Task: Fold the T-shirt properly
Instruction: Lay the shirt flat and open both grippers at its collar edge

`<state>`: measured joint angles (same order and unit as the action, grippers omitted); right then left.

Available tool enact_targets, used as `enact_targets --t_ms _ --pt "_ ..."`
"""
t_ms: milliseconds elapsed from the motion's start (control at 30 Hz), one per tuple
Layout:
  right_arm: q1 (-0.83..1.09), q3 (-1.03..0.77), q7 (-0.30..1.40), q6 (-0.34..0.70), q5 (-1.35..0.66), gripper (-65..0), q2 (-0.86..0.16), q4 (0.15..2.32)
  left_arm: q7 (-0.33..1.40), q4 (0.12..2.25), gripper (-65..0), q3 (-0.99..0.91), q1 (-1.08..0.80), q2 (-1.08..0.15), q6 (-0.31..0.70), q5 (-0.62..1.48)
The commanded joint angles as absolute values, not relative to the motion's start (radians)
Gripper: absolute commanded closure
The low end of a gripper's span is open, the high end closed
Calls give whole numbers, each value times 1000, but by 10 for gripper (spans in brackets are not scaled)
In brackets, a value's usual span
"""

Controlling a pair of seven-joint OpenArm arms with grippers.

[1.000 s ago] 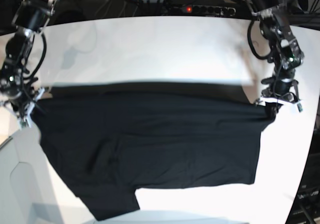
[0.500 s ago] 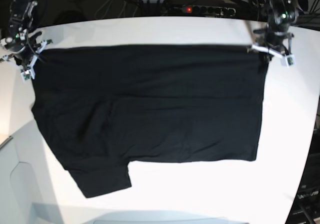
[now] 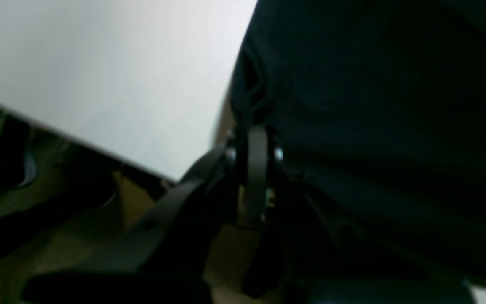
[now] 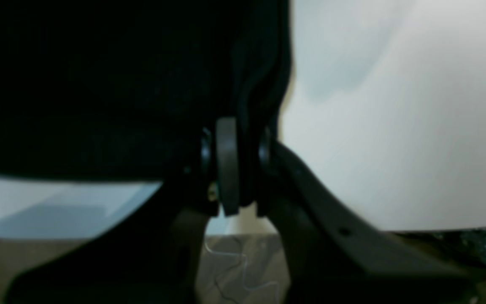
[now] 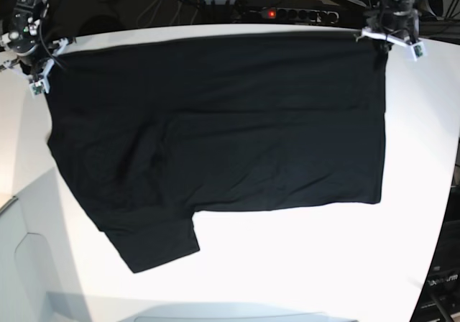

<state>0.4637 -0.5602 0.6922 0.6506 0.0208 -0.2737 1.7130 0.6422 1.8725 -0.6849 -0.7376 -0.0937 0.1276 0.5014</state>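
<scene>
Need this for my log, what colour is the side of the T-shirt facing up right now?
Plain black T-shirt, no print showing; clearest in the base view.

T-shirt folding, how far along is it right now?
Early. Done: the T-shirt lies on the white table with one side and its sleeve folded in, plain black side up, one sleeve sticking out at the near corner. In hand: the left gripper and right gripper each pinch a far corner of the cloth; both wrist views show jaws shut on fabric. Left: the other side and the final folds remain.
</scene>
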Motion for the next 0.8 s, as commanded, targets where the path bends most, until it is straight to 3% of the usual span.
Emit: enact_targets --t_ms 0,400,467,633,700,767 --pt "473 -568 687 650 21 0 -289 1738 621 1886 -2 -694 -745 -104 125 503" --pt "516 -568 693 650 21 -16 -288 1747 621 1890 -22 -694 -734 -104 125 506" --pt "519 -568 694 651 21 -76 -283 1756 621 1894 -92 -694 -737 -104 125 512" --pt "532 -615 687 698 21 -247 -242 1845 621 1914 -360 -696 -745 -104 125 512" --pt "526 -665 687 698 21 -294 -216 1891 621 1939 -409 -697 -745 -102 125 512" --pt "473 -699 697 698 28 -325 -188 1928 621 1965 -403 -714 -743 -99 125 512"
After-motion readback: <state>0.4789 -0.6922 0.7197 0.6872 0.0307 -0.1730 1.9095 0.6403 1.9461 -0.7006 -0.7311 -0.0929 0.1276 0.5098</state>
